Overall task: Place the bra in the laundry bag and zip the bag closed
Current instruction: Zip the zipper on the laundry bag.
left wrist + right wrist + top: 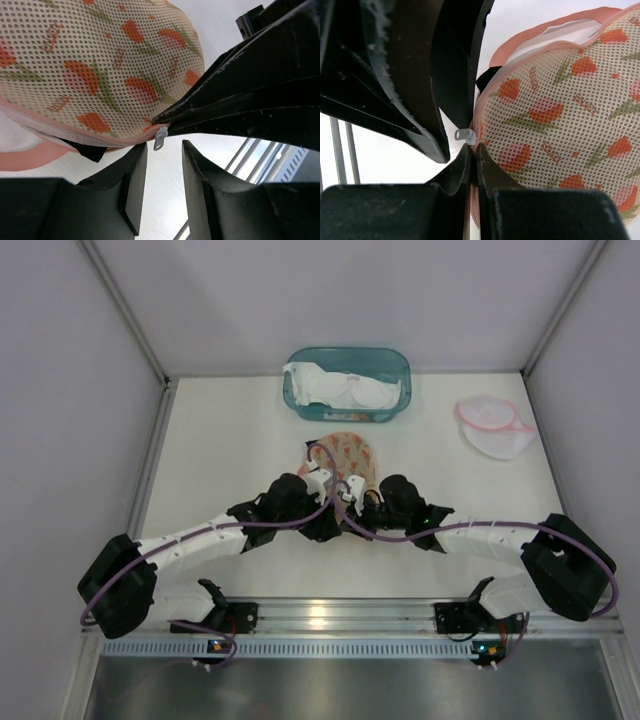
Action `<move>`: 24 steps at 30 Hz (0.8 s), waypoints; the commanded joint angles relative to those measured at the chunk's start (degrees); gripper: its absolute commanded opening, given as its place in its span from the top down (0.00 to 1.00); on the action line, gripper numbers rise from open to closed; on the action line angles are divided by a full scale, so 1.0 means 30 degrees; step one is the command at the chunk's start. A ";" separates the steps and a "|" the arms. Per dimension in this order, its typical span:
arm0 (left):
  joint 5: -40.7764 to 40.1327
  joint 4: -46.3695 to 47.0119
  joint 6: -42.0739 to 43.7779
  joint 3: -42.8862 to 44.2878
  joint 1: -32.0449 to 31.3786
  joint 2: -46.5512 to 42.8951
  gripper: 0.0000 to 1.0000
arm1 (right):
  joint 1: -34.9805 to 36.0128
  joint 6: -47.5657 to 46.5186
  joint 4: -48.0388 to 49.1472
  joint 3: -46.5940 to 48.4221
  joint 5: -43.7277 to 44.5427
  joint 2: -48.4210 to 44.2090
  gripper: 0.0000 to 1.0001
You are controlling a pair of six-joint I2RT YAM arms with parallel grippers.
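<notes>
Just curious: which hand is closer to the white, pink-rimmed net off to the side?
Right. The right hand sits at the floral bag on the side facing the net; the left hand is just beyond it, farther away.

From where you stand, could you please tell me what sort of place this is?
Probably a lab robot cell: white walls box in the table, arms bolt to a rail, a bin holds bras.

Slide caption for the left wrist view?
Left gripper open beside the zipper pull; right gripper pinching the floral laundry bag.
</notes>
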 commanded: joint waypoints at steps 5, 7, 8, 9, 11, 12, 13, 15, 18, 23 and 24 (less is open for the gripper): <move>-0.0768 0.1662 -0.1007 -0.0275 0.0162 0.0144 0.61 | 0.0316 0.0479 0.1436 0.0091 -0.0689 -0.0577 1.00; -0.0303 0.2244 -0.1182 -0.0451 0.0453 0.0173 0.63 | 0.0315 0.0567 0.1582 -0.0114 -0.0895 -0.0724 1.00; -0.0183 0.2480 -0.1444 -0.0509 0.0571 0.0202 0.65 | 0.0315 0.0626 0.1699 -0.0172 -0.1011 -0.0753 1.00; 0.0108 0.2744 -0.1563 -0.0597 0.0689 0.0202 0.66 | 0.0315 0.0597 0.1729 -0.0260 -0.1129 -0.0782 1.00; 0.0838 0.3359 -0.2000 -0.0773 0.1040 0.0319 0.73 | 0.0316 0.0597 0.1788 -0.0319 -0.1188 -0.0841 1.00; 0.1191 0.3593 -0.2207 -0.0861 0.1157 0.0319 0.76 | 0.0344 0.0597 0.1730 -0.0348 -0.1217 -0.0928 1.00; 0.1398 0.3799 -0.2499 -0.1006 0.1420 0.0290 0.79 | 0.0316 0.0568 0.1729 -0.0349 -0.1218 -0.0958 1.00; 0.1897 0.4064 -0.2706 -0.1067 0.1626 0.0319 0.96 | 0.0286 0.0538 0.1700 -0.0407 -0.1159 -0.1016 1.00; 0.2160 0.3860 -0.3029 -0.1183 0.2036 0.0144 1.00 | 0.0140 0.0509 0.1642 -0.0495 -0.1013 -0.1017 1.00; 0.1635 0.1290 -0.2533 -0.0950 0.2944 -0.0500 1.00 | -0.0212 0.0100 0.1144 -0.0700 -0.0954 -0.1250 1.00; 0.1286 0.0846 -0.2270 -0.0891 0.3265 -0.0617 1.00 | -0.0270 -0.0046 0.0998 -0.0729 -0.0954 -0.1309 1.00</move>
